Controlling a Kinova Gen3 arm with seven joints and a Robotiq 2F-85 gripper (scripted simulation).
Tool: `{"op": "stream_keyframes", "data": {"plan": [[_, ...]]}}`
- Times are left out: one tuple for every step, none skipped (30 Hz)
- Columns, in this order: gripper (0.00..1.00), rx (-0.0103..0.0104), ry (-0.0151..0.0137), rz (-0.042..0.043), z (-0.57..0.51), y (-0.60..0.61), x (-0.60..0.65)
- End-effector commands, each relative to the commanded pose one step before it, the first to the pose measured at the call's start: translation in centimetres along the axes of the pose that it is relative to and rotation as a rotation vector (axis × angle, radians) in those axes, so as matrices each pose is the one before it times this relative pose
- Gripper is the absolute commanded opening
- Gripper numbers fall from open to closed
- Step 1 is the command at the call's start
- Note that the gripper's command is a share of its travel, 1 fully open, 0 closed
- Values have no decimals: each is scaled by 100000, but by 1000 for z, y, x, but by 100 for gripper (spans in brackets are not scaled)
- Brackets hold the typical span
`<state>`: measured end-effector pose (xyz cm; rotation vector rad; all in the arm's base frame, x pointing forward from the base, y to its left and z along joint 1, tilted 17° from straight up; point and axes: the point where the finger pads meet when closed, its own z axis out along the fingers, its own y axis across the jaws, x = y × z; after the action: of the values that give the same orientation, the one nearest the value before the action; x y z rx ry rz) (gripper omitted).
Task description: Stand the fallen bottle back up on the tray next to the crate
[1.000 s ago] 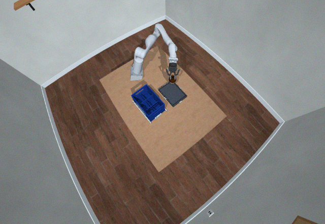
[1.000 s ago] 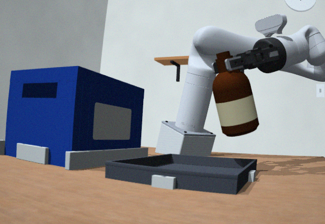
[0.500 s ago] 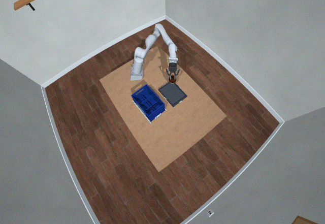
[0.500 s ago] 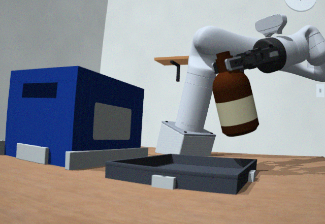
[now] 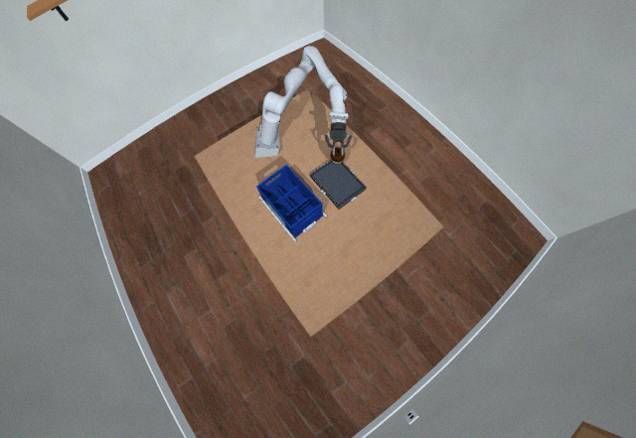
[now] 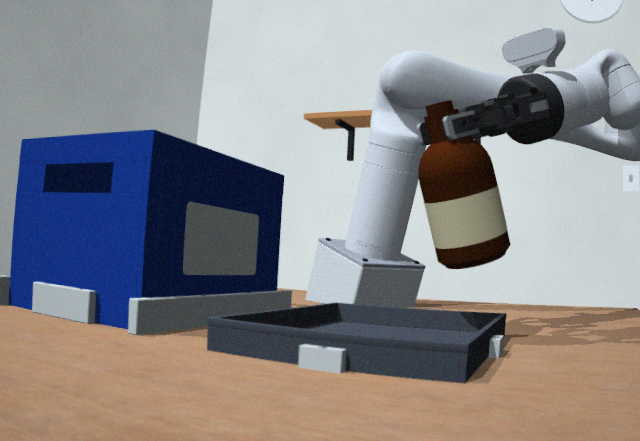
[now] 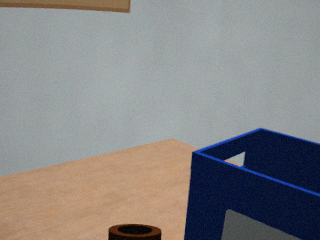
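The brown bottle [image 5: 337, 157] [image 6: 465, 214] [image 7: 135, 237] with a cream label hangs in the air, neck up. In the exterior view it is tilted, its neck leaning left and its base to the right. My gripper [image 5: 337, 149] [image 6: 439, 128] is shut on the bottle's neck, reaching in from the side. The dark grey tray [image 5: 337, 184] [image 6: 258, 340] lies flat and holds nothing. The bottle is clearly above the tray's height, near its back corner in the top view. The wrist view shows only the bottle's mouth; the fingers are out of view there.
The blue crate [image 5: 309, 221] [image 6: 82, 229] [image 7: 205, 200] with inner dividers stands left of the tray in the top and exterior views, much taller than it. Low light-grey blocks [image 6: 206, 309] [image 6: 321, 358] sit along the crate and tray. The arm's base [image 5: 267, 148] [image 6: 361, 281] stands behind them.
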<state>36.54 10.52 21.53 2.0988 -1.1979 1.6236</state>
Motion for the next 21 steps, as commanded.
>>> {"op": "stream_keyframes", "data": {"plan": [[0, 33, -14, 84, -14, -10, 36], [0, 0, 0, 0, 0, 0, 0], [0, 0, 0, 0, 2, 0, 1], [0, 0, 0, 0, 4, 1, 1], [0, 0, 0, 0, 7, 2, 3], [0, 0, 0, 0, 12, 3, 4], [0, 0, -1, 0, 17, 4, 6], [0, 0, -1, 0, 22, 5, 8], [0, 0, -1, 0, 29, 7, 10], [0, 0, -1, 0, 35, 8, 13], [0, 0, -1, 0, 42, 10, 15], [0, 0, 0, 0, 49, 12, 18], [0, 0, 0, 0, 0, 0, 0], [0, 0, 0, 0, 0, 0, 0], [0, 0, 0, 0, 55, 14, 20], [0, 0, 1, 0, 62, 16, 23], [0, 0, 2, 1, 69, 18, 26], [0, 0, 1, 0, 75, 19, 28], [0, 1, -3, -1, 81, 19, 29], [0, 0, -1, 0, 87, 21, 31], [0, 0, 0, 0, 92, 23, 34]]}}
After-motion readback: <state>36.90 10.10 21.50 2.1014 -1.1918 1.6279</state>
